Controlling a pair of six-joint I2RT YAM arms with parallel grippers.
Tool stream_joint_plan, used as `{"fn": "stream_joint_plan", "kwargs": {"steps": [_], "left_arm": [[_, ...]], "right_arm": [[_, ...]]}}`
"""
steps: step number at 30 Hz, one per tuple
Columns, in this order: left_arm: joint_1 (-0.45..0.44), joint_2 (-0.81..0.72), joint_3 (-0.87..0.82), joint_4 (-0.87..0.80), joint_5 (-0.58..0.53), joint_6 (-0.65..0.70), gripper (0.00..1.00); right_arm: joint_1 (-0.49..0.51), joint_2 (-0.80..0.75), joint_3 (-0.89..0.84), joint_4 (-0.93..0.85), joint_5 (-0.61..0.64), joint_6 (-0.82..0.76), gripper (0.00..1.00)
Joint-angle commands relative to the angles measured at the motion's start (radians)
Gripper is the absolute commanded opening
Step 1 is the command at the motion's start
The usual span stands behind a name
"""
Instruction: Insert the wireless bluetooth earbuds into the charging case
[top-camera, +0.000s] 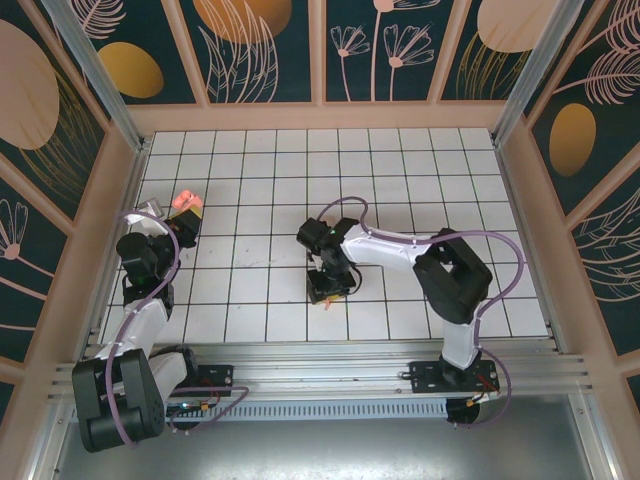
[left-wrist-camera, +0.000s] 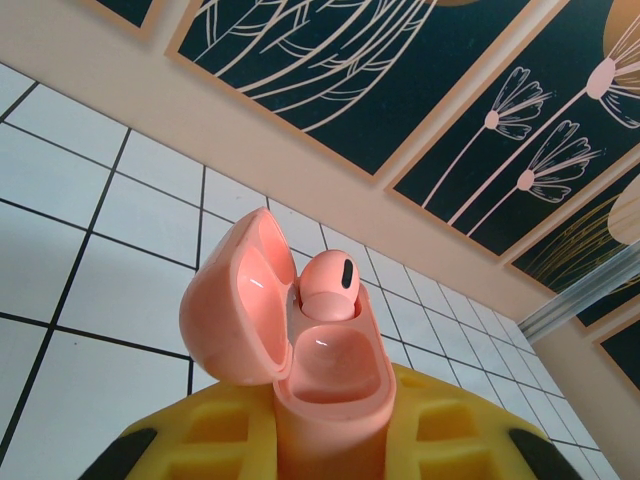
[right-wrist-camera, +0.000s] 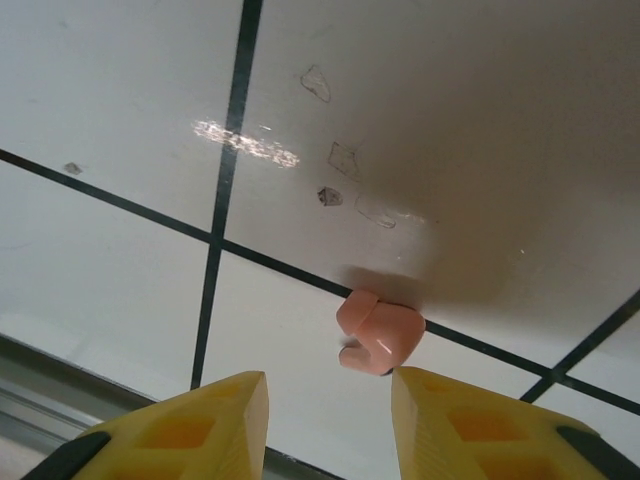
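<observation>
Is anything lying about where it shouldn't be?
Yes: one small pink plastic earbud lies loose on the white gridded table, on a black grid line. Its twin already sits in the open pink clamshell case.

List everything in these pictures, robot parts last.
case: one, pink, lid open, held in the left gripper at the table's left side.
seated earbud: one, pink, in the case.
loose earbud: one, pink, lying on the table by a grid line, just ahead of the right gripper.
table: one, white with black grid.
wall panels: several, dark teal with pale plant drawings, round the table.
rail: one, silver, near edge.
left gripper: one, yellow fingers, shut on the case.
right gripper: one, yellow fingers, open, low over the table's middle.
</observation>
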Motion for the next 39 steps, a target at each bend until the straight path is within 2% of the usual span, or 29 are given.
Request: {"fn": "stream_joint_plan", "kwargs": {"steps": [1, 15, 20, 34, 39], "left_arm": [[0.007, -0.017, 0.023, 0.012, 0.015, 0.018, 0.06], [0.006, -0.012, 0.031, 0.008, 0.013, 0.02, 0.06], [0.007, -0.016, 0.035, 0.001, 0.013, 0.022, 0.06], [0.006, -0.028, 0.038, -0.013, 0.013, 0.024, 0.06], [0.007, -0.027, 0.037, -0.014, 0.013, 0.026, 0.06]], "right_arm": [[0.012, 0.031, 0.003, -0.011, 0.009, -0.002, 0.38], [0.018, 0.055, 0.049, -0.016, 0.09, -0.026, 0.41], [0.027, 0.053, 0.102, -0.058, 0.13, -0.063, 0.46], [0.044, 0.099, 0.093, -0.078, 0.12, -0.072, 0.38], [0.049, 0.112, 0.092, -0.078, 0.123, -0.074, 0.37]]}}
